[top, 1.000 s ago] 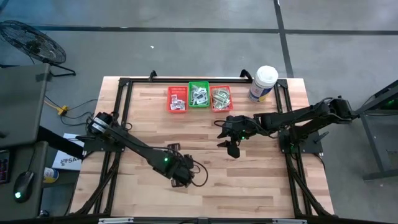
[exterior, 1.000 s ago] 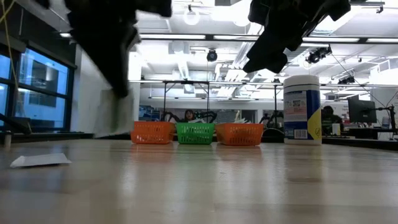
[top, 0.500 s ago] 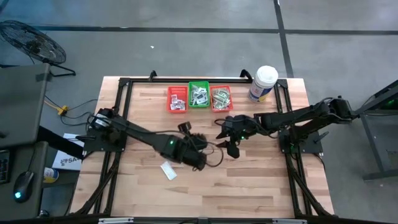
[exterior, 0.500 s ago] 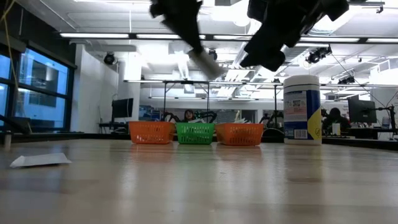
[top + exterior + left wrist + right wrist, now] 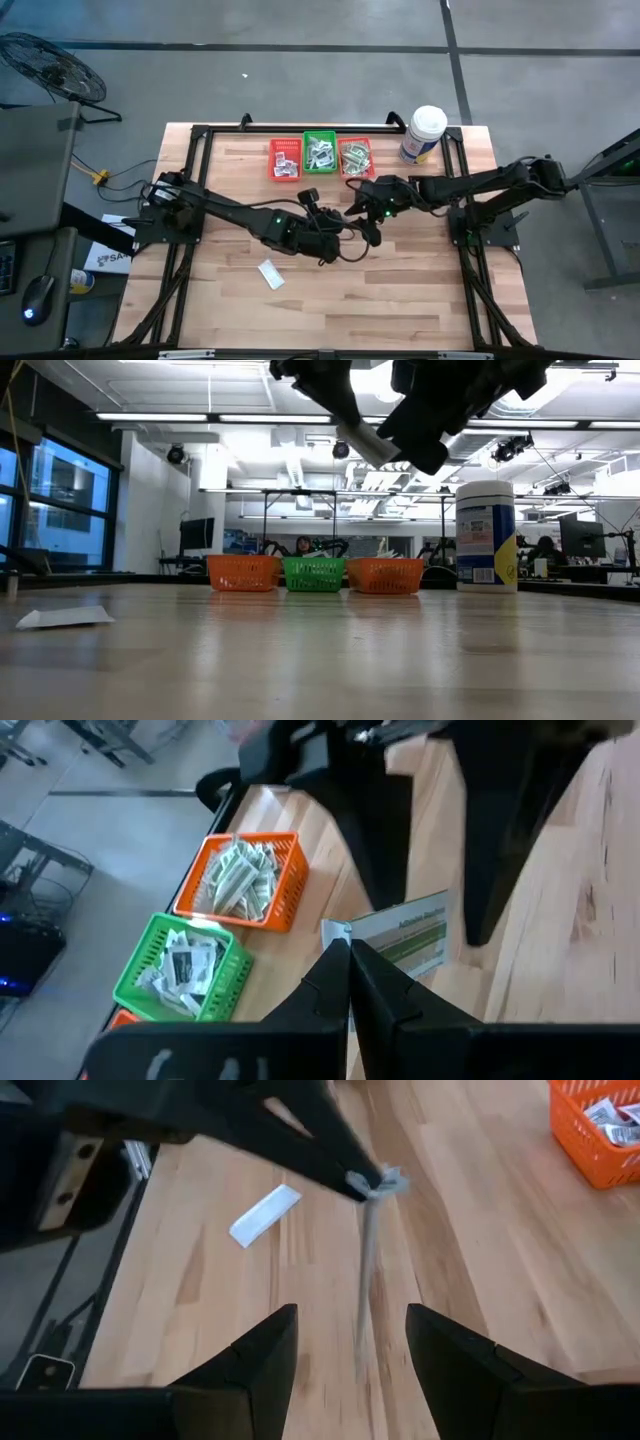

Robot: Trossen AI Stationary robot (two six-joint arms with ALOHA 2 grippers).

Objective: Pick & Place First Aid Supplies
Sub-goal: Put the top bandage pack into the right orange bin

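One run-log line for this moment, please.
left gripper: shut on green-and-white packet, raised mid-table | right gripper: open, facing packet | spare packet on table | state: handover pending

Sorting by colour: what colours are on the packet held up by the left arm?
White with a green stripe; the packet shows best in the left wrist view.
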